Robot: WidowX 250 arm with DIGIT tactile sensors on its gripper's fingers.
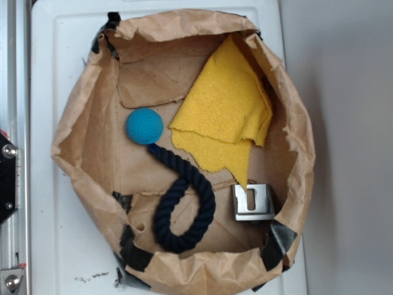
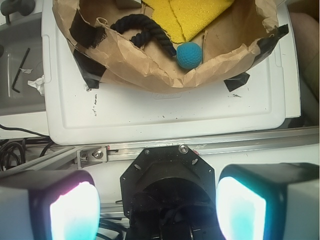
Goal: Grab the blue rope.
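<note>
The blue rope [image 1: 184, 206] is a thick navy twisted cord curled like a hook. It lies on the floor of a brown paper bag [image 1: 80, 110], near its front. One end touches a light blue ball [image 1: 145, 126]. In the wrist view the rope [image 2: 142, 27] lies at the top, partly behind the bag's rim. My gripper [image 2: 157, 210] is open and empty, with glowing fingertips [image 2: 74, 212] wide apart. It hangs over the robot's black base, well short of the bag. In the exterior view the gripper is out of view.
A yellow cloth [image 1: 227, 114] lies in the bag's back right, a metal bracket [image 1: 253, 201] at front right. The bag sits on a white board [image 2: 165, 112]. An aluminium rail [image 2: 200, 145] runs along the board's edge. A hex key [image 2: 20, 70] lies off to the side.
</note>
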